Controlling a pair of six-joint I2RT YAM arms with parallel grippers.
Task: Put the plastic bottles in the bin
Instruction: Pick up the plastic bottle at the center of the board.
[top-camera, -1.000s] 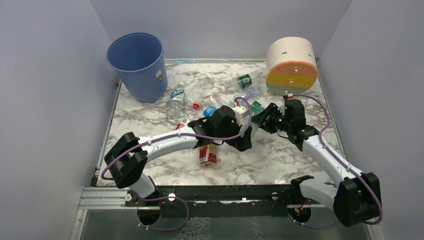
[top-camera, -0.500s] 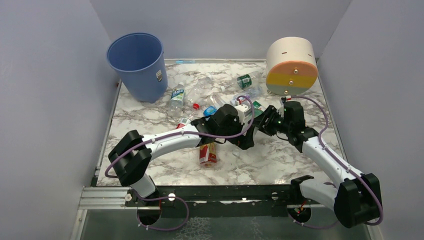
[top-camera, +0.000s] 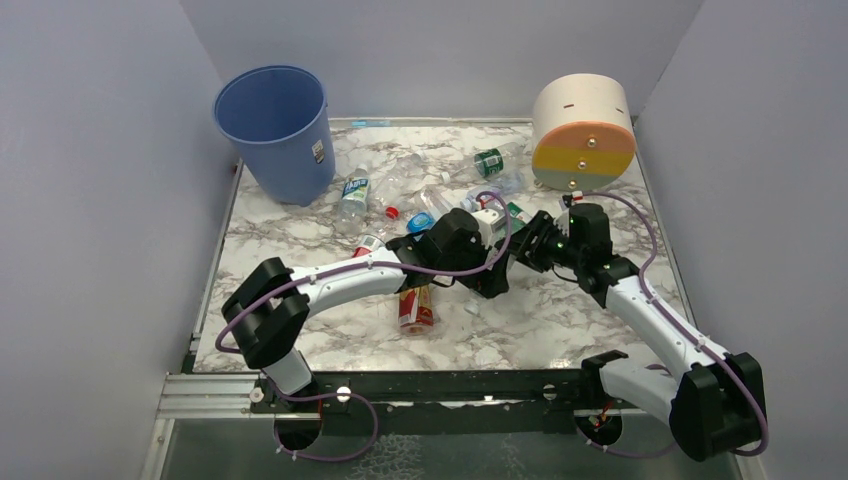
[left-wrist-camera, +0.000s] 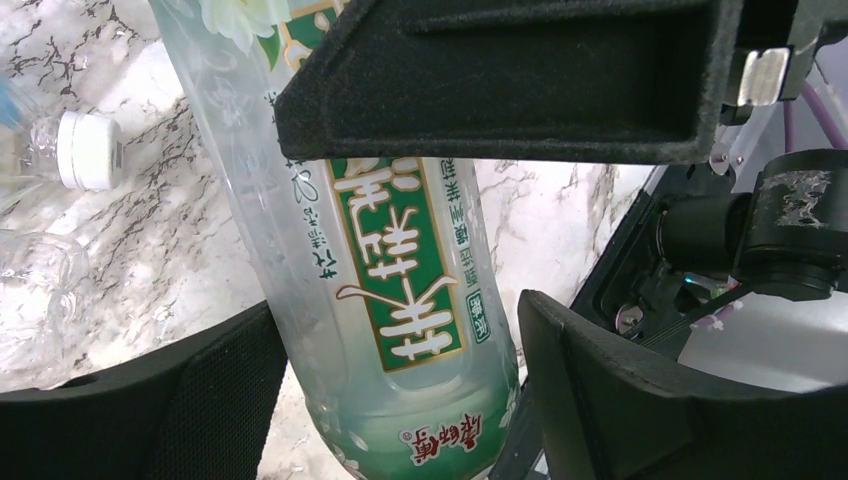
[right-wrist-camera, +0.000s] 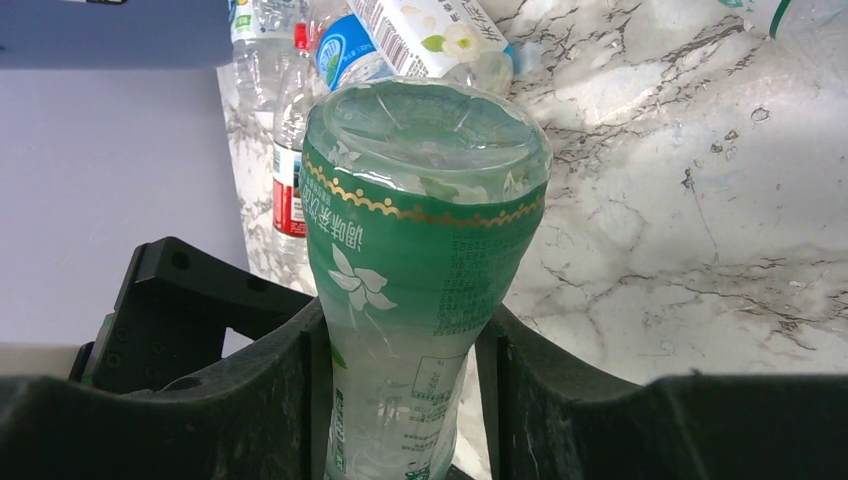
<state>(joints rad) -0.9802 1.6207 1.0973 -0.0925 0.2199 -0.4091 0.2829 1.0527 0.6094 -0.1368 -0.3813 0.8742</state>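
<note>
Surface (top-camera: 560, 320): white marble with grey veins, pale purple walls on three sides.
Bin (top-camera: 292, 165): tall, round and blue, standing mouth up at the far left corner, with a small white sticker on its side.
Drum (top-camera: 583, 140): cream, orange and yellow, at the far right corner.
Green bottle (right-wrist-camera: 425, 230): clear with a green label, over the middle of the surface where the two arms meet, well apart from the bin.
Right arm (top-camera: 650, 315): its jaws are closed on the green bottle, one finger tight on each side. The bottle's round bottom points toward the wrist.
Left arm (top-camera: 340, 280): its jaws stand around the same bottle, one finger close on each side. Cannot tell if they squeeze it.
Red bottle (top-camera: 416, 310): lies on the surface just beside the left arm.
Blue-label bottle (top-camera: 354, 190): lies near the bin's foot.
Green-label bottle (top-camera: 489, 162): lies near the drum.
Other bottles (top-camera: 405, 180): clear ones in a loose bunch between bin and drum, behind the arms.
</note>
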